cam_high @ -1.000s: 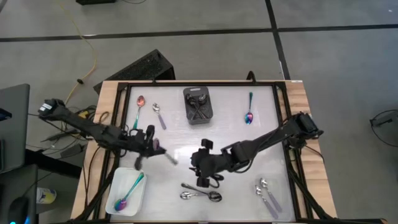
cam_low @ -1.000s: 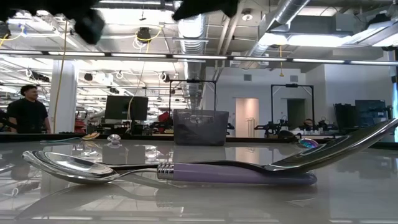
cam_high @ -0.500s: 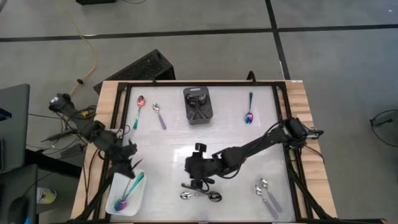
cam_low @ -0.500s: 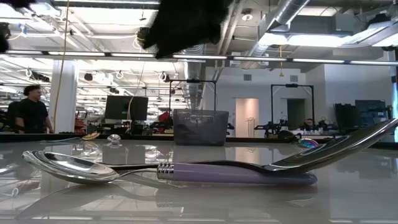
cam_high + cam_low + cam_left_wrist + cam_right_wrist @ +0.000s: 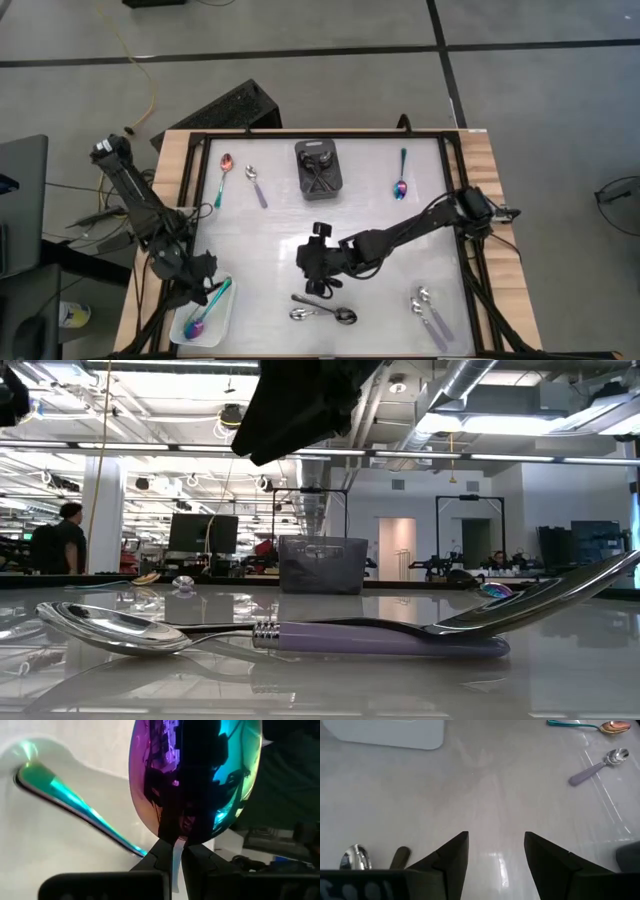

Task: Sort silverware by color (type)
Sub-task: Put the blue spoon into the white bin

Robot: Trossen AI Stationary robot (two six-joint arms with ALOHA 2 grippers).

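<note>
High view: left claw (image 5: 203,268) was shut, holding a spoon, over white tray (image 5: 186,300) w/ rainbow spoon (image 5: 208,306), likely binning by colour. Right claw (image 5: 316,262) was half open, holding nothing, above silver spoons (image 5: 322,312) on surface (image 5: 400,225), prob next pick.

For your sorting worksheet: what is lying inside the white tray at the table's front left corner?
In the white tray lies an iridescent rainbow spoon, bowl toward the table's front edge. The left gripper hangs over the tray's upper end, covering that part, so anything beneath it cannot be seen.
</note>
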